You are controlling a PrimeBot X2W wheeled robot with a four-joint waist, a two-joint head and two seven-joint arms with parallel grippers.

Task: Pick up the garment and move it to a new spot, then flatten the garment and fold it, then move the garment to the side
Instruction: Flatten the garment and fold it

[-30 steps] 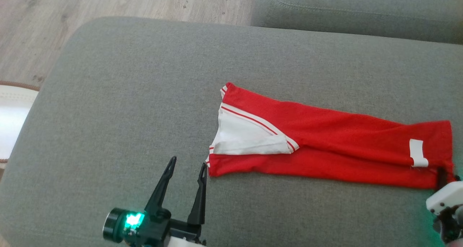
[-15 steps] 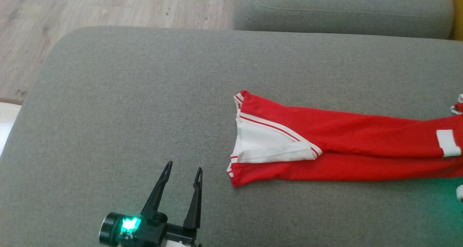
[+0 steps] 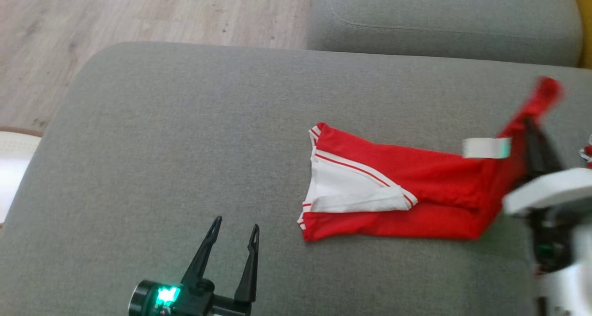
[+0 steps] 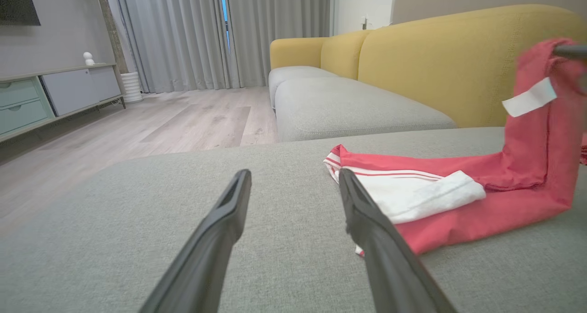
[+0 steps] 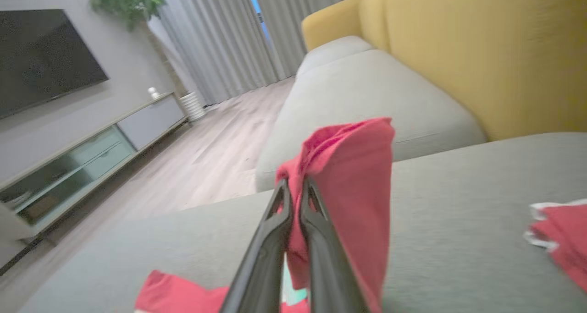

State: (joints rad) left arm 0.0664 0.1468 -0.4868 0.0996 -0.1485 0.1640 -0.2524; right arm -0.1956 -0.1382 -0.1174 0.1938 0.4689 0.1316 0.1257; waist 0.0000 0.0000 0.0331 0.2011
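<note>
The red garment (image 3: 393,191) lies on the grey cushion (image 3: 185,135) toward three o'clock. Its far end is lifted at about two o'clock by the right gripper (image 5: 293,189), pinched tight on a bunch of cloth. The left gripper (image 3: 236,223) hangs at seven o'clock, spread wide and empty, near the white-trimmed end. The fabric looks light, thin and floppy, sagging from the pinch. A second hold on that trimmed hem would likely stop it bunching.
</note>
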